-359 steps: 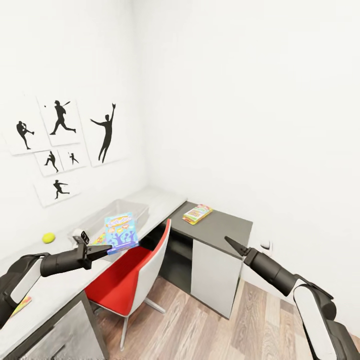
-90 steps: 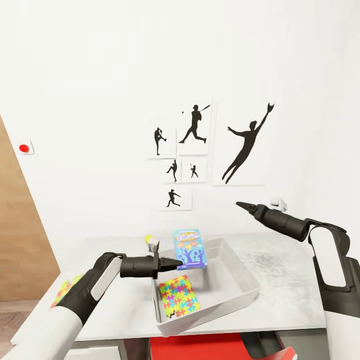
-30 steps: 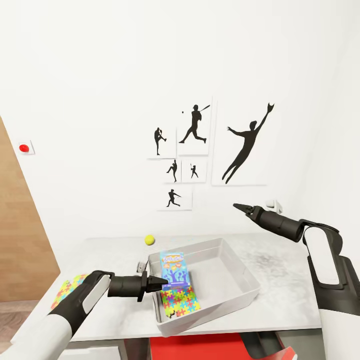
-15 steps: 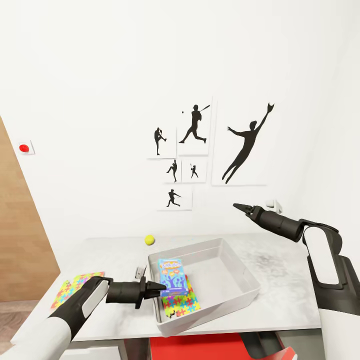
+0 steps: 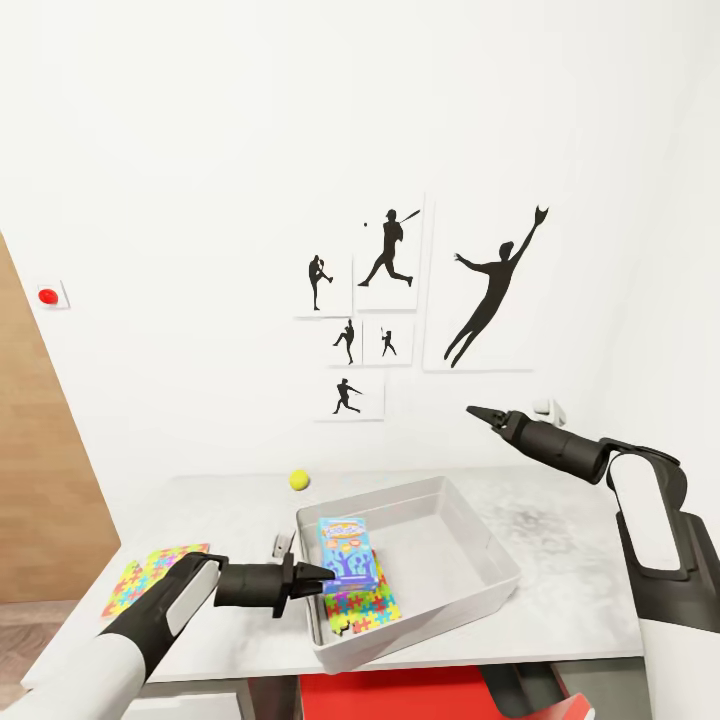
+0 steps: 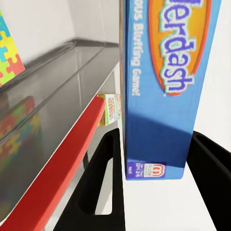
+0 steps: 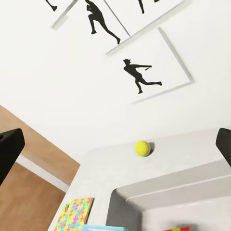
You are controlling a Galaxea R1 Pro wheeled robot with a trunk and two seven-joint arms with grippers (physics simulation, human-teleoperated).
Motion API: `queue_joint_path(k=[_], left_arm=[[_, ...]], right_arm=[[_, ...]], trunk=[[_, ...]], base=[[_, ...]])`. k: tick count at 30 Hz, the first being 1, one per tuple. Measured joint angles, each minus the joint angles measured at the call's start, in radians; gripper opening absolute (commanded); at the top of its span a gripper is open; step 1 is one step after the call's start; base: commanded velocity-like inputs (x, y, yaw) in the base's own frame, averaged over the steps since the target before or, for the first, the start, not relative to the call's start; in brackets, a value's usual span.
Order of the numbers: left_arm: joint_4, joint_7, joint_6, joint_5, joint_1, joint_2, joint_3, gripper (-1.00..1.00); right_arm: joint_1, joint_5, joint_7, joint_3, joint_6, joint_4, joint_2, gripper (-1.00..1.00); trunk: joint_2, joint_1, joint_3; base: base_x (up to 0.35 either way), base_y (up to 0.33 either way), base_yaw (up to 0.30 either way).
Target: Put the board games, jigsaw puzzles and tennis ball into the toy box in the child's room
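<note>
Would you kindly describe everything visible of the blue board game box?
The board game box is a flat blue carton with a colourful cartoon front and an orange-and-white title oval. It is held tilted above the grey toy box, its lower edge over the jigsaw puzzle lying there. The left gripper's fingers flank its lower end and hold it.

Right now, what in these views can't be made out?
- Head view: the jigsaw puzzle in the toy box is partly covered by the board game.
- Left wrist view: the game's title is cut off by the edge.
- Right wrist view: the table puzzle is cut off.
</note>
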Motion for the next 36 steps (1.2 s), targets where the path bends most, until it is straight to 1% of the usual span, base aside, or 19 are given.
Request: queue_joint_path(k=[4, 5, 13, 20, 26, 32, 34, 36], left_arm=[[0.003, 0.000, 0.000, 0.000, 0.000, -0.001, 0.002, -1.00], [0.004, 0.000, 0.000, 0.000, 0.000, -0.001, 0.002, 1.00], [0.005, -0.001, 0.000, 0.000, 0.000, -0.001, 0.004, 1.00], [0.005, -0.003, 0.000, 0.000, 0.000, 0.011, 0.008, 1.00], [0.004, -0.012, 0.000, 0.006, -0.001, 0.039, 0.012, 1.00], [0.001, -0.018, 0.000, 0.007, -0.003, 0.055, 0.014, 1.00], [-0.001, -0.018, 0.000, 0.007, -0.004, 0.065, 0.014, 1.00], [-0.005, -0.019, -0.001, 0.008, -0.005, 0.083, 0.015, 1.00]], right_arm=[[0.000, -0.001, 0.000, -0.001, 0.000, -0.001, 0.000, 1.00], [0.000, -0.001, 0.000, -0.001, 0.000, -0.001, 0.000, 1.00], [0.000, -0.001, 0.000, -0.002, 0.000, -0.001, 0.000, 1.00], [0.000, -0.002, 0.000, -0.002, 0.000, -0.001, 0.000, 1.00], [0.000, -0.002, 0.000, -0.001, 0.000, -0.001, 0.000, 1.00], [0.000, -0.002, 0.000, -0.001, 0.000, -0.001, 0.000, 1.00], [0.000, -0.002, 0.000, -0.001, 0.000, -0.001, 0.000, 1.00], [0.000, -0.001, 0.000, -0.001, 0.000, -0.001, 0.000, 1.00]], trunk=[[0.000, 0.000, 0.000], [0.000, 0.000, 0.000], [0.000, 0.000, 0.000], [0.000, 0.000, 0.000], [0.000, 0.000, 0.000], [0.000, 0.000, 0.000], [0.000, 0.000, 0.000], [0.000, 0.000, 0.000]], base=[[0.000, 0.000, 0.000], [0.000, 0.000, 0.000], [0.000, 0.000, 0.000], [0.000, 0.000, 0.000], [0.000, 0.000, 0.000], [0.000, 0.000, 0.000], [0.000, 0.000, 0.000], [0.000, 0.000, 0.000]])
